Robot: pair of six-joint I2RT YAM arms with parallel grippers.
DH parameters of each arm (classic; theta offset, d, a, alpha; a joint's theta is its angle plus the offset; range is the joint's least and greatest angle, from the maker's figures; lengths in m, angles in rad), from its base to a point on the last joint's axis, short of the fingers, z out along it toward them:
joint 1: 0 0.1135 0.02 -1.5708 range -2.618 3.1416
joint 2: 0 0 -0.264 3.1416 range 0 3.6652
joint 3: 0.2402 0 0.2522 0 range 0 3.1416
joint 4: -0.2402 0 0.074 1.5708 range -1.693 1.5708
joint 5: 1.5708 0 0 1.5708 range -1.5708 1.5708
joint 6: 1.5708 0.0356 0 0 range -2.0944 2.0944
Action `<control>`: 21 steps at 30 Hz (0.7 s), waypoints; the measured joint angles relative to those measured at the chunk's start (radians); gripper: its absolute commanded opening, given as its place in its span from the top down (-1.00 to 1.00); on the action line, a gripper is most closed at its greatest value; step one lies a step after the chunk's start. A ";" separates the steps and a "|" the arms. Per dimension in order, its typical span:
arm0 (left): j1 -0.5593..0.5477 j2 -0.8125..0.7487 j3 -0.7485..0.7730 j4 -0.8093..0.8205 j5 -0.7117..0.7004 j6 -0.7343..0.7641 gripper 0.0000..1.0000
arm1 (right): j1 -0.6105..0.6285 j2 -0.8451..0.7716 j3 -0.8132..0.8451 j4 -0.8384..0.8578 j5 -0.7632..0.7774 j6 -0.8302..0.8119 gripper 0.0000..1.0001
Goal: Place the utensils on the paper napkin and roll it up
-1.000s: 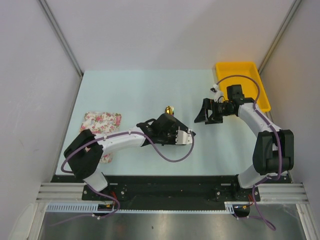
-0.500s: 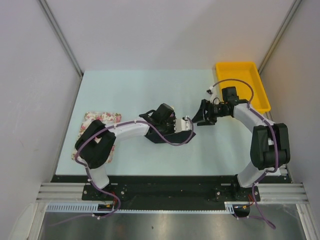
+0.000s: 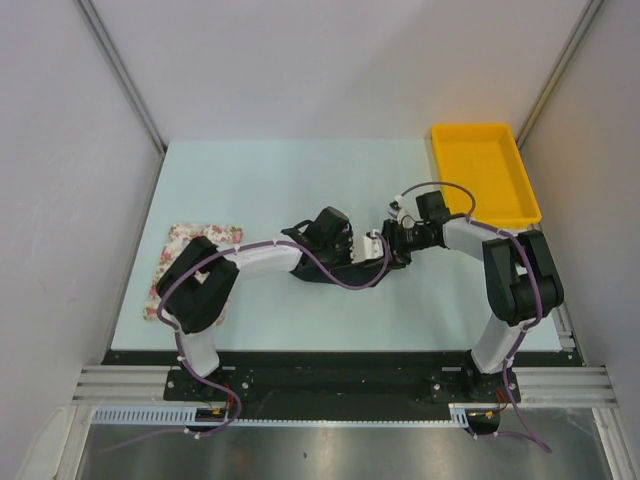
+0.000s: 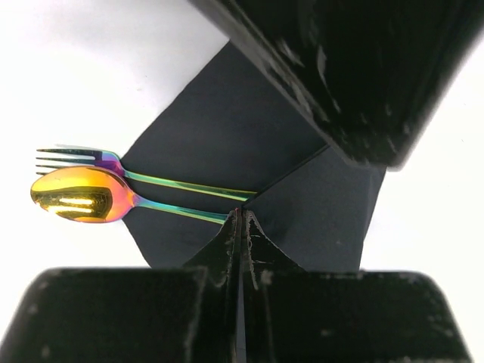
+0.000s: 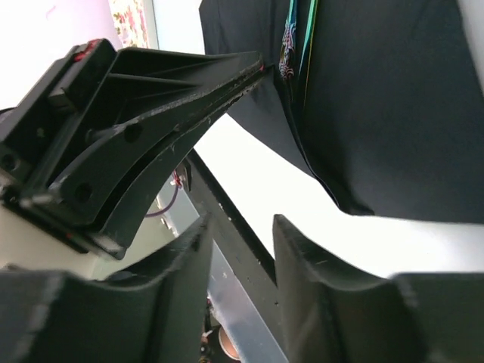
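The black paper napkin lies on the pale table with one part folded up in a crease. A fork and a spoon, the utensils, lie on it, their gold heads sticking out past its left edge and their greenish handles running under the fold. My left gripper is shut on the napkin's raised fold at table centre. My right gripper is close to the right of it, jaws apart with nothing between them. In the right wrist view the napkin hangs from the left gripper's tip.
A yellow tray stands at the back right corner. A pink floral cloth lies at the left edge, partly under the left arm. The two arms nearly meet at mid-table.
My right gripper has travelled left from near the tray to right beside the left gripper, its jaws narrowing. The left gripper shifted slightly back and left, staying shut.
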 measured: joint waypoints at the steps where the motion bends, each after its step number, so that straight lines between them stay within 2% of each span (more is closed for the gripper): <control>1: 0.000 0.002 0.000 0.006 0.000 0.000 1.00 | 0.005 0.004 -0.003 0.011 -0.001 0.009 0.28; 21: 0.008 0.023 -0.008 0.041 -0.034 -0.002 1.00 | 0.068 0.161 -0.004 0.134 0.005 0.117 0.50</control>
